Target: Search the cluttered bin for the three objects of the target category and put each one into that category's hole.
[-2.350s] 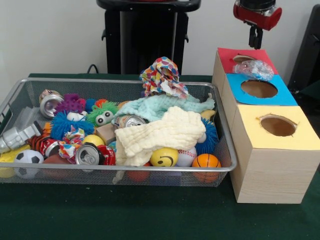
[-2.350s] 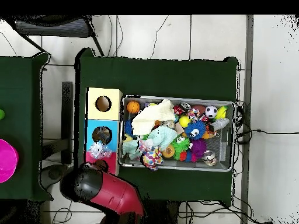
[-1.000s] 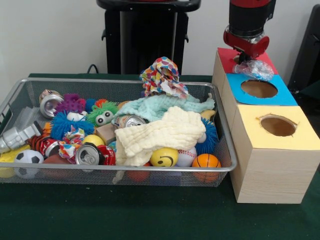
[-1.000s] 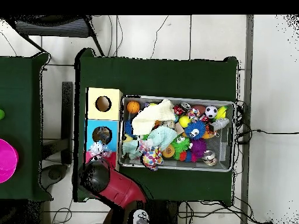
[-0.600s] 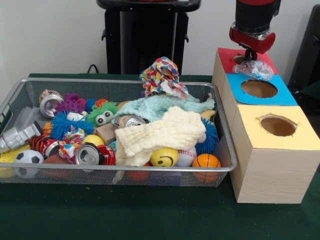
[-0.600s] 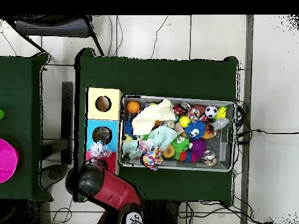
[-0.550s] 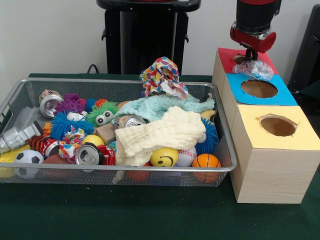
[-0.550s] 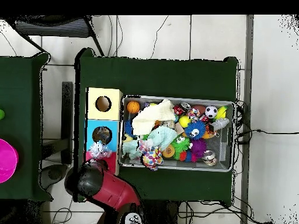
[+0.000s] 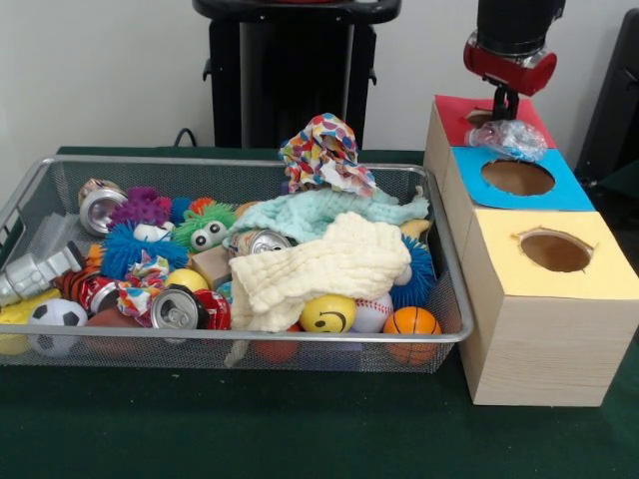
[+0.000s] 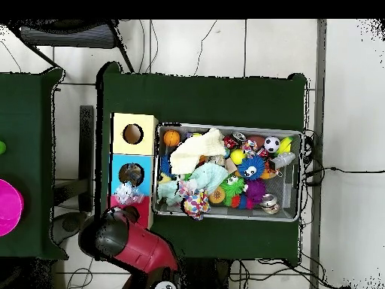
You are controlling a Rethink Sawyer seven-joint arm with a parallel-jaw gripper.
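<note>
From the front camera I see my gripper (image 9: 505,103) hanging above the far end of the wooden box (image 9: 544,329), over the red surround (image 9: 454,112); I cannot tell whether its jaws are open or closed. Just below it, a crinkly clear plastic bottle (image 9: 507,139) lies on the box top, straddling the border between the red surround and the blue surround (image 9: 569,192), at about 11 o'clock from the blue hole (image 9: 517,178). It touches nothing but the box. The yellow surround (image 9: 599,274) sits nearest the camera. At 9 o'clock from the box is the wire bin (image 9: 454,329), heaped with cloths (image 9: 329,264), balls (image 9: 327,313), fuzzy toys (image 9: 128,246) and metal cans (image 9: 175,308). Overhead, the red arm (image 10: 139,248) sits at 6 o'clock from the box, the bottle (image 10: 126,195) beside it.
</note>
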